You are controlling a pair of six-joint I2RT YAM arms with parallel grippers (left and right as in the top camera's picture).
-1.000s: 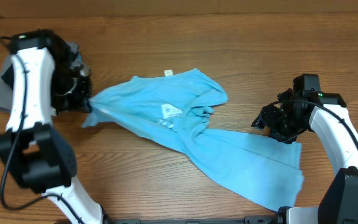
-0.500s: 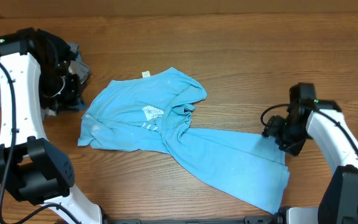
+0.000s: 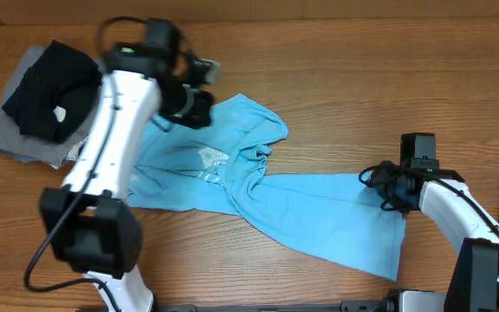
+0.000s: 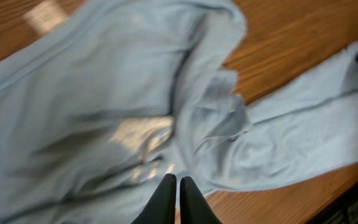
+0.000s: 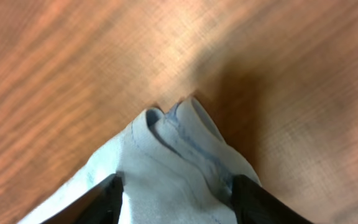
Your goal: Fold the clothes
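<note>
The wooden tabletop (image 3: 362, 78) carries a light blue T-shirt (image 3: 310, 217), which lies crumpled across the middle. Its body is bunched at centre-left, and a long flatter part runs towards the right front edge. The white left arm (image 3: 115, 130) reaches over the shirt's upper left part. At the far left a black garment (image 3: 46, 91) sits on top of a grey garment (image 3: 16, 143), just beside the shirt. The right tool (image 5: 176, 186) is at the shirt's right end, its fingers open around a rolled fold of blue cloth. The left tool (image 4: 177, 182) hangs above the shirt, clenched with its fingers together and nothing between them. White lettering (image 3: 208, 158) shows near the shirt's middle.
</note>
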